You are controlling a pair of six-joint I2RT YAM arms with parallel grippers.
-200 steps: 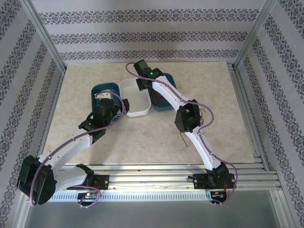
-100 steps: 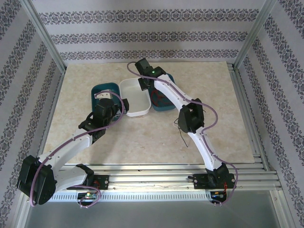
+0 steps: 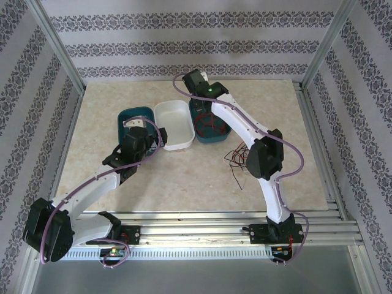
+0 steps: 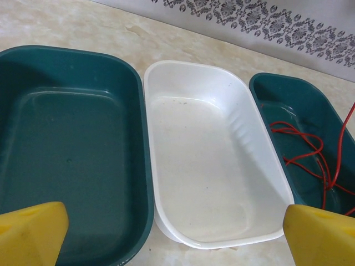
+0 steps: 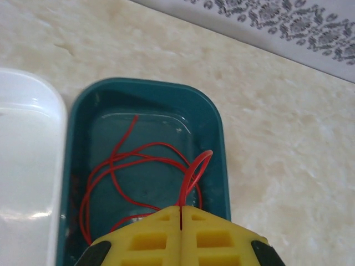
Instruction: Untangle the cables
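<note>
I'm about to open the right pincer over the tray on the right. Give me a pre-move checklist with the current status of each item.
1. Grip: right pincer shut on the red cable: ok.
2. Drop zone: red cable's loops lie inside the right teal tray, with the held end rising to the pincer: ok.
3. Other bins: white tray and left teal tray hold no cables: ok.
4. Other arm: left pincer open and carrying nothing: ok.
5. Remaining work: loose cables on the table are separated from each other: cannot tell, too thin in the top view.
</note>
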